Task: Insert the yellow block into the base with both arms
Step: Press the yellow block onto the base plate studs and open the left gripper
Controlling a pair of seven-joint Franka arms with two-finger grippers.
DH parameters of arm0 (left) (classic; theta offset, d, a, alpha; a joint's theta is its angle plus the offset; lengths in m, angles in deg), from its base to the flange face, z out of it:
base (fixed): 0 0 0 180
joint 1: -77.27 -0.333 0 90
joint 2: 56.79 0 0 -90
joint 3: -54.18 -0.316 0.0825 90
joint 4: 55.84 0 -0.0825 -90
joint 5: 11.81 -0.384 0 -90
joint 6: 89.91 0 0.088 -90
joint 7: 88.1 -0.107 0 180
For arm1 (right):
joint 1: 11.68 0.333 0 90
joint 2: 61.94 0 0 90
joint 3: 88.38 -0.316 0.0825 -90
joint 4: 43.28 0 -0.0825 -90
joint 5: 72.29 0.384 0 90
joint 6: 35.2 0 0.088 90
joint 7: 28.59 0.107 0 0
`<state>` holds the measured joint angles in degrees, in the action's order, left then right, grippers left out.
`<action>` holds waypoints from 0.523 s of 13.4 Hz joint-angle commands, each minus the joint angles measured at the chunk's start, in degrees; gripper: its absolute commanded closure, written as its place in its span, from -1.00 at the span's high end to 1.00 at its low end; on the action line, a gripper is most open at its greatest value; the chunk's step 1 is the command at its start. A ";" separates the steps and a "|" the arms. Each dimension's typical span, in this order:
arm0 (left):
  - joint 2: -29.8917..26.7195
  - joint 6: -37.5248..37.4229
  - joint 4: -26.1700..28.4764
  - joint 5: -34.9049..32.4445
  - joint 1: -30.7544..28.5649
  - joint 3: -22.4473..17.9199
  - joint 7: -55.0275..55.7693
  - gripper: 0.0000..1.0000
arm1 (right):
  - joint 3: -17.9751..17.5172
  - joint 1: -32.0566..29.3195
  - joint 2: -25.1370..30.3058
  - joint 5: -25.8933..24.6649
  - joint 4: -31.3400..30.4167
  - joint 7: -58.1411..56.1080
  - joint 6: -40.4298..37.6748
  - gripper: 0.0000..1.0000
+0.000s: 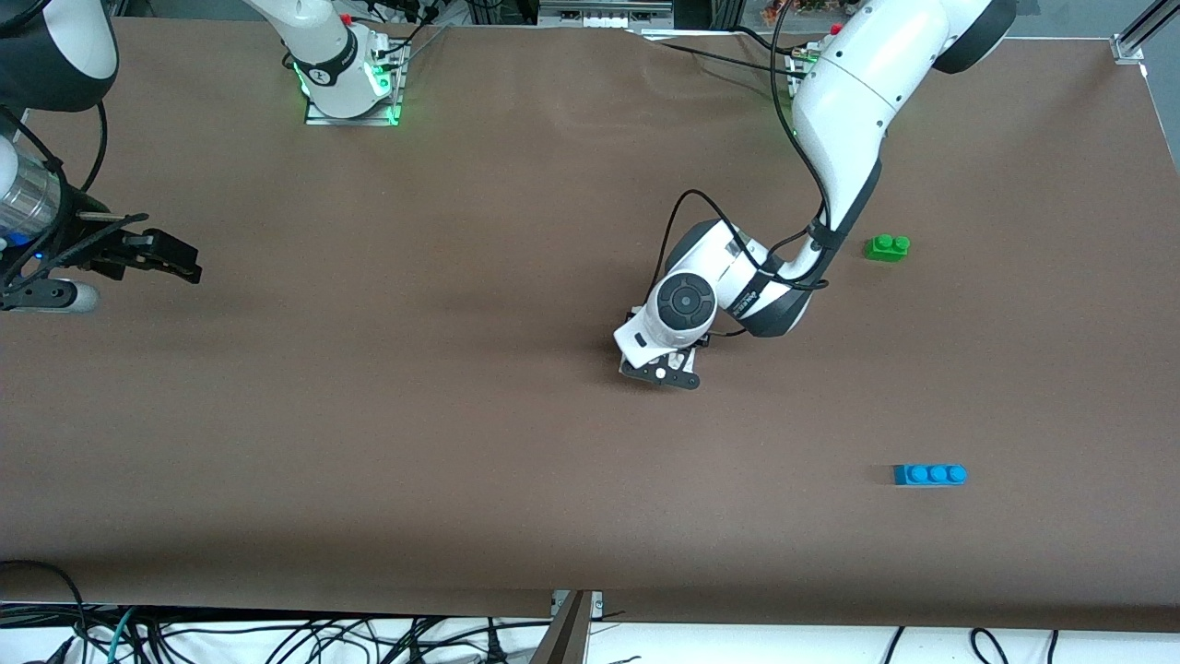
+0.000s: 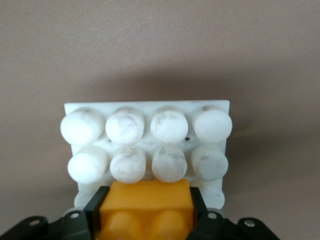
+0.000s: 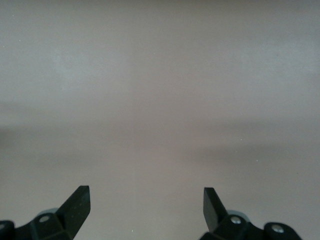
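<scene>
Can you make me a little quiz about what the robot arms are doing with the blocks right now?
1. True or false: the left gripper is closed on the yellow block.
2. What does the yellow block sit against in the left wrist view? A) the green brick B) the base C) the blue brick
3. Fill in: the right gripper is ____ and holds nothing, waiting over bare table at the right arm's end.

Key
1. True: its fingers press both sides of the block.
2. B: the white studded base lies right by the block.
3. Open.
</scene>
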<state>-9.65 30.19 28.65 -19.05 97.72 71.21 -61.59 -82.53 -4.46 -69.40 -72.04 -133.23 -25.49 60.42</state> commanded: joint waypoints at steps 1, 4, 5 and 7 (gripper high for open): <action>0.41 0.57 -0.20 -1.38 0.55 -0.33 1.96 1.00 | 0.04 -0.28 -0.27 0.72 1.01 -0.73 -0.35 1.00; -1.61 -2.58 -0.47 -0.85 0.38 0.02 2.84 1.00 | 0.04 -0.28 -0.27 0.72 1.01 -0.73 -0.26 1.00; -2.48 -3.90 -0.64 -0.77 0.38 0.28 3.37 1.00 | 0.04 -0.28 -0.27 0.80 1.01 -0.82 -0.35 1.00; -5.20 -6.19 -0.82 -0.59 0.38 0.37 4.34 1.00 | 0.04 -0.28 -0.27 0.80 1.01 -0.73 -0.26 1.00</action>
<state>-11.20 27.34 27.82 -19.05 97.74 71.65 -59.05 -82.53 -4.46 -69.42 -72.03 -133.23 -25.49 60.42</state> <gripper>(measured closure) 0.000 0.000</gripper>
